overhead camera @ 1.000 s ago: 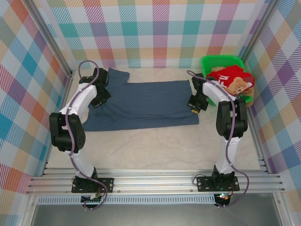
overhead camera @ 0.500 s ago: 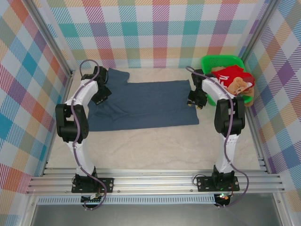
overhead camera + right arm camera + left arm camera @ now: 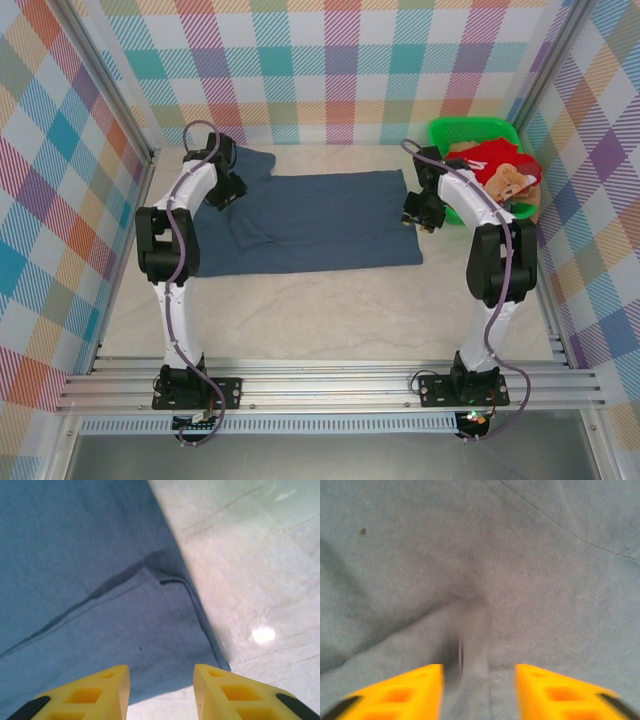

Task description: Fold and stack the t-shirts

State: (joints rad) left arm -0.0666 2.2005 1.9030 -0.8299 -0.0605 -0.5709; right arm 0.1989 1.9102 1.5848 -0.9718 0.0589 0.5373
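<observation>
One t-shirt (image 3: 320, 220) partly under left arm (image 3: 187, 200).

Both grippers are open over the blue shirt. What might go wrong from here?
1. A raised ridge of cloth stands between the fingers of the left gripper. Closing there may pinch a bunch rather than a clean edge, giving a crooked fold.
2. The right gripper hovers over the doubled corner of the slate-blue t-shirt. It might catch only the top layer.
</observation>
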